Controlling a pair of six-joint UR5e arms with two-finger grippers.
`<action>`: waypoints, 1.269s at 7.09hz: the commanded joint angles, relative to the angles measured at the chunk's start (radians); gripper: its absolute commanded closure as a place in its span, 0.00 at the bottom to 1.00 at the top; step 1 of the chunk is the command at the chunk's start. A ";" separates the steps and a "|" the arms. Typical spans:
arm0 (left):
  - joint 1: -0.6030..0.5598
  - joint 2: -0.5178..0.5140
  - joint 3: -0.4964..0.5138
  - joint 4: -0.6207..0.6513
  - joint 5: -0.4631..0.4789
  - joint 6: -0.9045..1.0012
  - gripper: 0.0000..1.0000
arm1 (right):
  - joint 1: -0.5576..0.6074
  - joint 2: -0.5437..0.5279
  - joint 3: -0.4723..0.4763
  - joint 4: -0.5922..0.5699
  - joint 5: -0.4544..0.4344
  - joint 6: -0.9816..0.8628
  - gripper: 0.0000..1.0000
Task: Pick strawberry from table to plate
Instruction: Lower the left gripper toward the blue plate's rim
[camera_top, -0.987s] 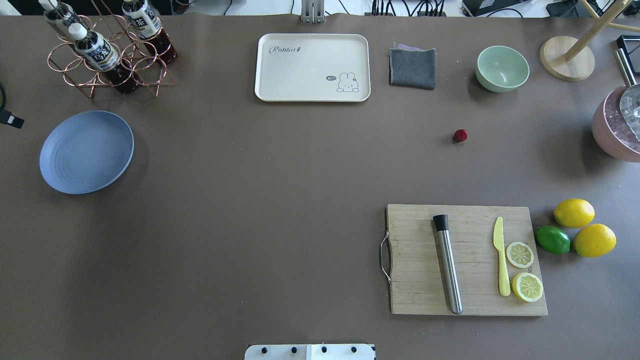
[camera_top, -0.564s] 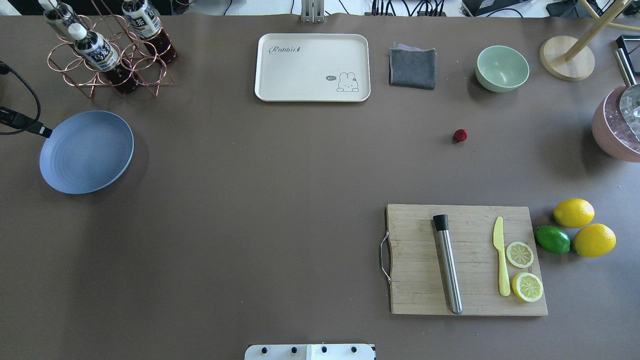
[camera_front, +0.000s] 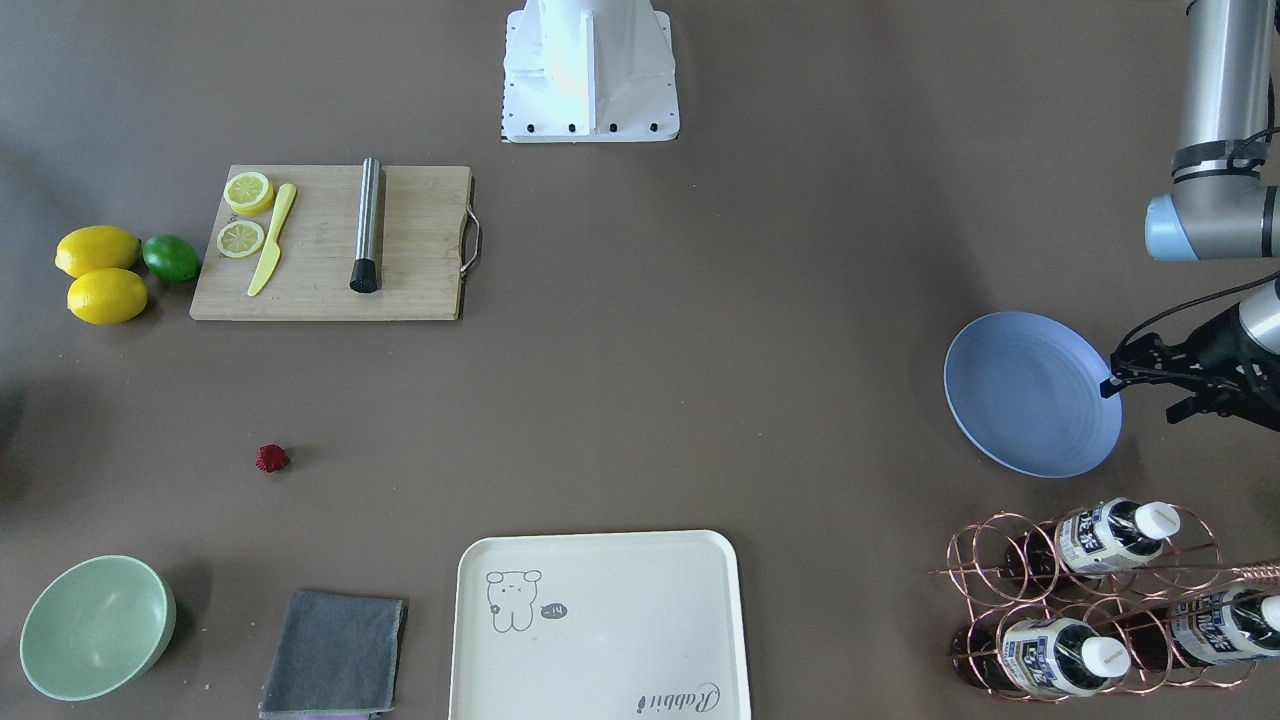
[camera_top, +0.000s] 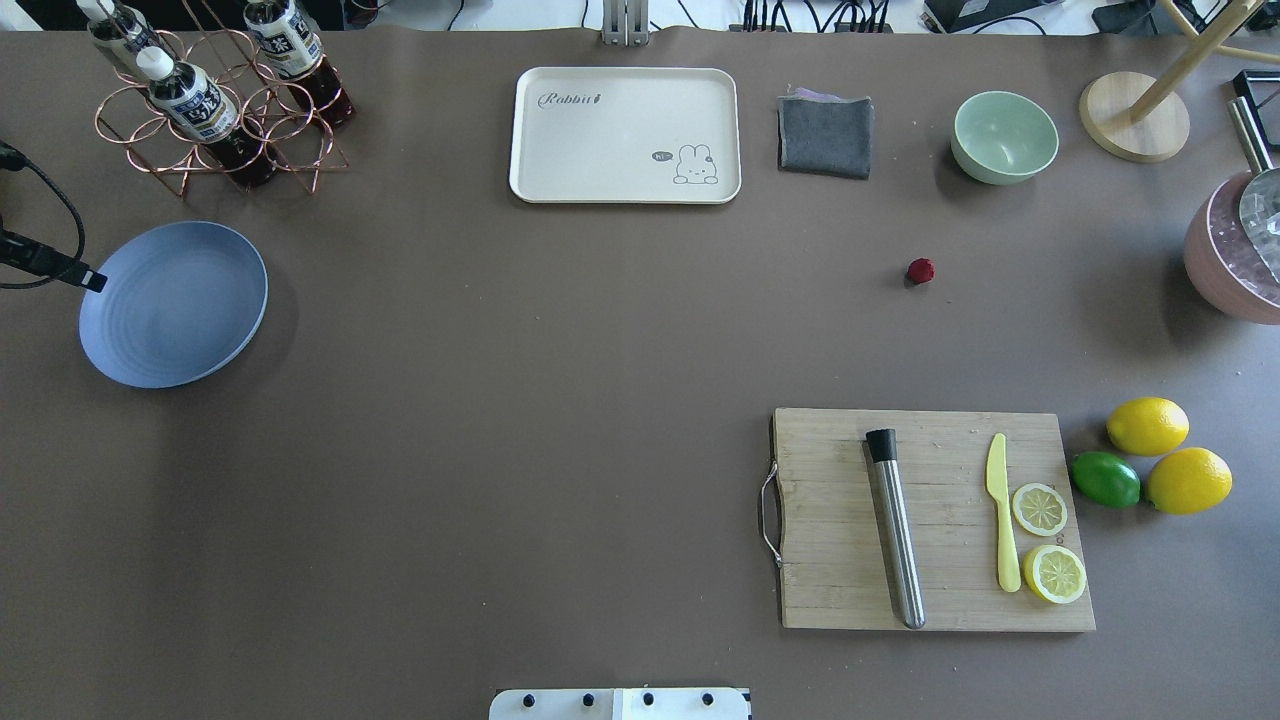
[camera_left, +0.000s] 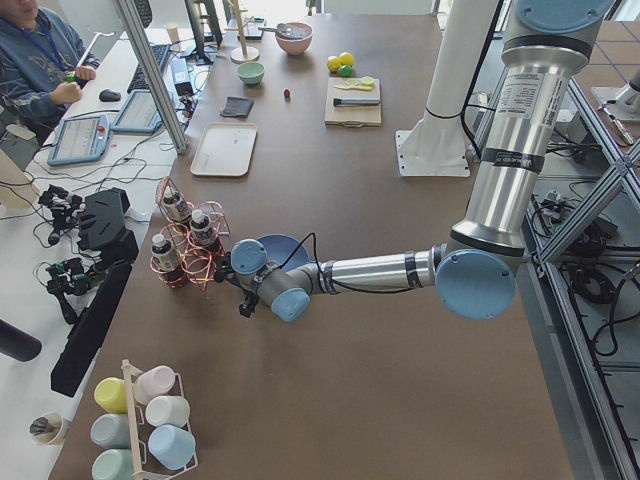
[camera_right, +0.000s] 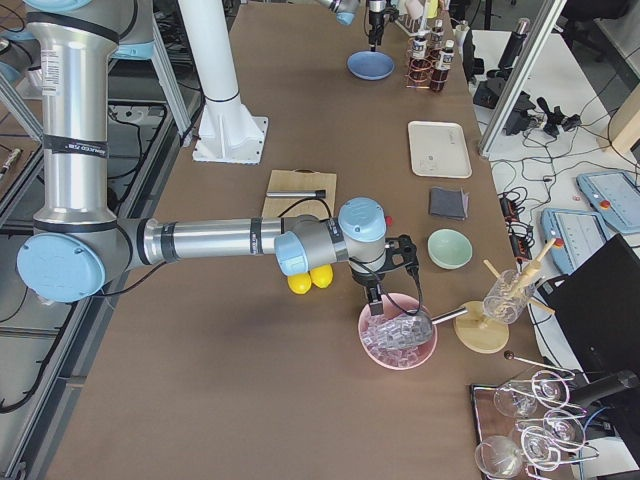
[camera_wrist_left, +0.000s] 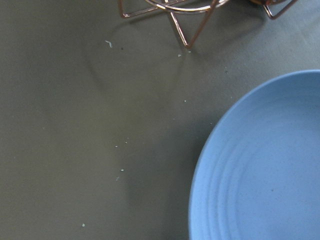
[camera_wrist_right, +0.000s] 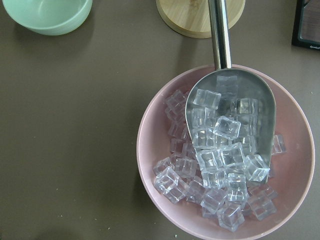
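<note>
Starting at the left of the overhead view, the plate (camera_top: 190, 320) lies bare near the left edge of the table (camera_top: 520, 400). The left pincer (camera_left: 243, 306) hangs just beside the plate's outer rim. Its wrist view shows a curve of blue plate and bare table, with no fingers, but the pincer is released.

Right of centre, in the upper half of that frame, the strawberry (camera_top: 920, 270) sits alone on the table. It is well apart from the plate, between the green bowl (camera_top: 1004, 137) above it and the board (camera_top: 830, 560) below it. Nothing touches it.

At the far right, the right pincer (camera_right: 372, 292) hovers over the pink bowl (camera_wrist_right: 150, 150) of ice with its scoop (camera_wrist_right: 220, 30). That wrist view shows no fingers either, but the side view shows the pincer open. It carries nothing that I can see.

By these pictures the task is at its very beginning, and no step is done. The berry is not yet approached, and neither pincer is near it. What is left, as I judge it:
- the reach to the berry
- the grasp
- the long carry across the table to the left
- the release onto the plate
</note>
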 joint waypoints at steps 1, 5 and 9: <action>0.015 -0.001 0.005 -0.006 0.000 -0.002 0.07 | -0.005 0.003 0.000 0.000 0.000 0.000 0.00; 0.017 -0.005 0.019 -0.005 -0.001 -0.004 0.56 | -0.008 0.003 -0.002 0.000 -0.002 0.000 0.00; 0.012 -0.014 -0.026 -0.023 -0.011 -0.146 1.00 | -0.009 0.003 0.000 0.005 -0.002 0.002 0.00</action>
